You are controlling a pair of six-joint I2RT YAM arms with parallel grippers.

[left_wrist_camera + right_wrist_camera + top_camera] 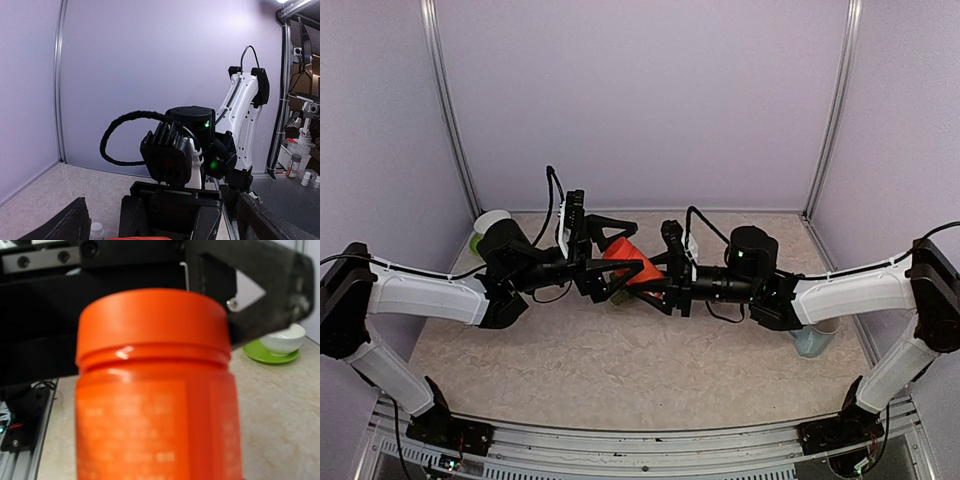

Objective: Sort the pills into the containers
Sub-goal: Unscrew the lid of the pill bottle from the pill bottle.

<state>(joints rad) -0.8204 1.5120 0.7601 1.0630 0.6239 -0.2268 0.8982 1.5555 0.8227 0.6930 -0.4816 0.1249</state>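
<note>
Two grippers meet at the orange pill bottle (632, 262), which is held above the middle of the table (620, 390). Right gripper (656, 272): fingers clamped on the bottle body. Left gripper (612, 262): fingers spread wide on either side of the bottle's lid (152, 315); contact cannot be confirmed. The containers (619, 297) appear only as a dark green patch just beneath the bottle, mostly hidden. A white bowl (492, 222) stands well left of the bottle and a pale blue mug (813, 340) well right.

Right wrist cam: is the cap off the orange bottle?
No, the orange cap sits squarely on top of the orange bottle, closing it.
</note>
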